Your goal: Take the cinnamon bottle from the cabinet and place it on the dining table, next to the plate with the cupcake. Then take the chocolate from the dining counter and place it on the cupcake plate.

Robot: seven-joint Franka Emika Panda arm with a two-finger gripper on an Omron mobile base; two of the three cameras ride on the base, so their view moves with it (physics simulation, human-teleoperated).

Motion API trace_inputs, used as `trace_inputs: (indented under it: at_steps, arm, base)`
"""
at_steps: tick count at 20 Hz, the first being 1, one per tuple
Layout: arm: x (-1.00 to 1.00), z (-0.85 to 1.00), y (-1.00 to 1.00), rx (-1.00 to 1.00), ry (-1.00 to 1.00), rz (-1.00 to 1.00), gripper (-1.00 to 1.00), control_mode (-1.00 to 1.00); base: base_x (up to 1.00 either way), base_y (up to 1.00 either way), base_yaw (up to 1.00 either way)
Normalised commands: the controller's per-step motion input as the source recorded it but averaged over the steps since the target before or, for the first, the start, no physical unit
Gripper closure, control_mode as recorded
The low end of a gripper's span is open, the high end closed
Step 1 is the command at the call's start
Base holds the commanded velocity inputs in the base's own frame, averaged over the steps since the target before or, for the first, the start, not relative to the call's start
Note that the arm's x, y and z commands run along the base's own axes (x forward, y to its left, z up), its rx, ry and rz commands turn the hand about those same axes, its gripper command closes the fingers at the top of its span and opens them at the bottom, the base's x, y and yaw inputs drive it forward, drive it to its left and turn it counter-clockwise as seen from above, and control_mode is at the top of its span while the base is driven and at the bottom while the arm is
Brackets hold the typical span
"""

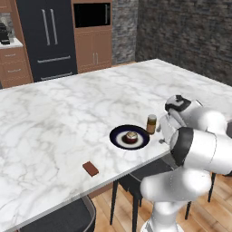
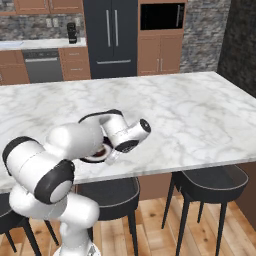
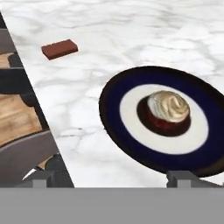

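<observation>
While your arm leans in over the near edge of the dining table, the gripper hangs with its jaws spread wide and nothing between them, the fingertips low at the near rim of the plate. You can see in the hand view that the plate lies just beyond the tips, flat on the marble close to the table's near edge, with the cupcake upright at its centre inside the pale ring. From the left base view, the cinnamon bottle stands upright on the table just to the right of the plate, near it but apart from its rim, with the hand close beside it on the right. The chocolate lies flat on the marble well to the left of the plate, right by the near edge; the hand view shows it apart from the plate with bare marble between. Dark stools are tucked under the near edge. Far across the room you have the black fridge against the back wall and a reddish-brown cabinet to its right.
</observation>
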Motion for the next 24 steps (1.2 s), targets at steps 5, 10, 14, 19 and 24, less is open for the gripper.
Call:
trace_inputs:
  at_steps: [5, 10, 14, 19, 24]
  arm:
    - [-0.36, 0.13, 0.51, -0.30, -0.12, -0.13, -1.00, -1.00]
    - [-0.38, 0.08, 0.51, -0.03, 0.00, -0.26, -1.00, -1.00]
    - [-0.38, 0.10, 0.49, 0.00, 0.00, -0.33, -1.00, -1.00]
    - [-0.11, 0.19, 0.47, 0.00, 0.03, -0.35, -1.00, -1.00]
    - [-0.15, 0.24, 0.51, 0.00, 0.14, -0.35, -1.00, -1.00]
  base:
    - [0.00, 0.00, 0.00]
    - [0.00, 0.00, 0.00]
    - [0.00, 0.00, 0.00]
    - [0.00, 0.00, 0.00]
    - [0.00, 0.00, 0.00]
